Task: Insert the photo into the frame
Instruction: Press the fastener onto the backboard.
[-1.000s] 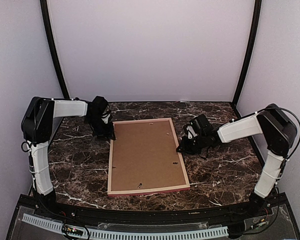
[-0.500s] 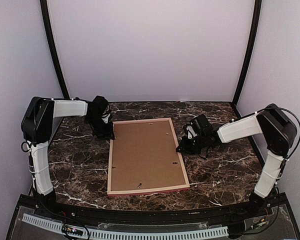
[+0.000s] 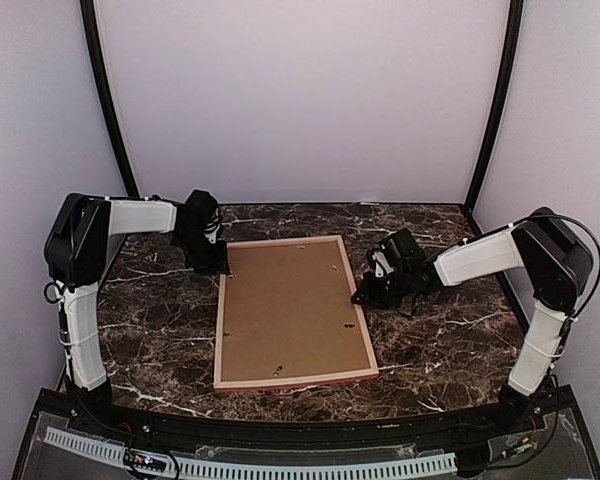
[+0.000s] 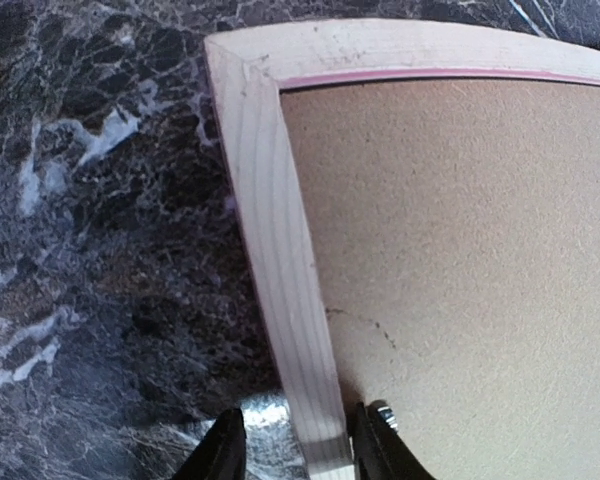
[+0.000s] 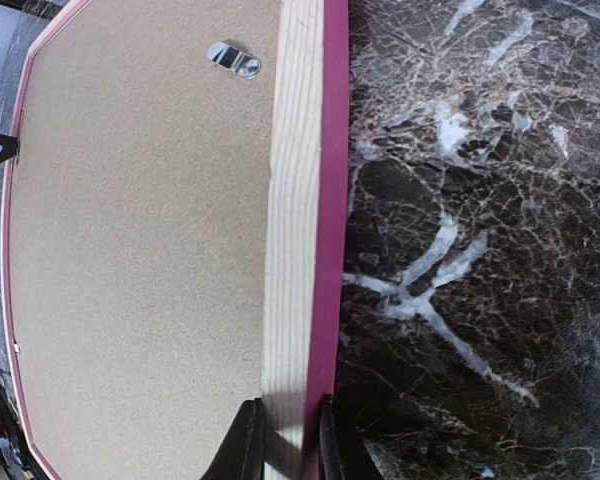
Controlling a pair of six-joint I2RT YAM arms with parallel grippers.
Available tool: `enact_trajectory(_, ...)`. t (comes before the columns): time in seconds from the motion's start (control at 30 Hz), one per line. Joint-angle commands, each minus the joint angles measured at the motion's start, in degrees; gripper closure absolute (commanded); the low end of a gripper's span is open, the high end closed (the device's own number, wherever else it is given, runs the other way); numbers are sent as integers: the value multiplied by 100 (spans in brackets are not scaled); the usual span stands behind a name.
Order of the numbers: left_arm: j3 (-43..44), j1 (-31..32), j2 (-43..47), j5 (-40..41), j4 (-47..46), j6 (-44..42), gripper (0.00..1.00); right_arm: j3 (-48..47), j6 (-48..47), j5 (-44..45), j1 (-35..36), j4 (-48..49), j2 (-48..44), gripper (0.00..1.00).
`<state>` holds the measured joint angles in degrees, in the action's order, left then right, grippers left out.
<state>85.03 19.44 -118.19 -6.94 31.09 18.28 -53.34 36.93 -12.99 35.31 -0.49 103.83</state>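
Note:
The frame [image 3: 220, 330] lies face down on the marble table, its light wood back up and its pink edge showing along the sides. A brown backing board [image 3: 290, 310] fills it. The photo is hidden. My left gripper [image 3: 217, 268] is at the frame's far left corner. In the left wrist view it [image 4: 298, 452] stands open astride the left rail [image 4: 270, 200], with a gap beside the left finger [image 4: 225, 450]. My right gripper [image 3: 360, 297] is at the right rail, shut on the wood and pink edge [image 5: 298, 200] in the right wrist view [image 5: 288, 440].
A small metal turn clip [image 5: 233, 58] sits on the backing board [image 5: 140, 250] near the right rail. Dark marble table [image 3: 450, 330] surrounds the frame. Pale walls and two black posts [image 3: 105, 100] close in the back and sides.
The left wrist has shifted slightly toward the back at the frame's far left corner. The frame and the right arm stay about where they were.

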Motion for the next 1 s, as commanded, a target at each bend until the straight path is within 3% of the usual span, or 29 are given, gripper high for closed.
enact_trajectory(0.0,3,-55,-43,141,-342,23,60,167,-10,-109,75,-440,344,84)
enact_trajectory(0.27,13,-35,-191,-407,-394,4,57,193,-13,-115,71,-435,331,84)
enact_trajectory(0.77,-182,130,-24,-551,-294,-53,51,142,-21,-140,73,-434,407,84)
enact_trajectory(0.97,-293,130,260,-375,-542,8,42,102,-34,-147,73,-467,436,84)
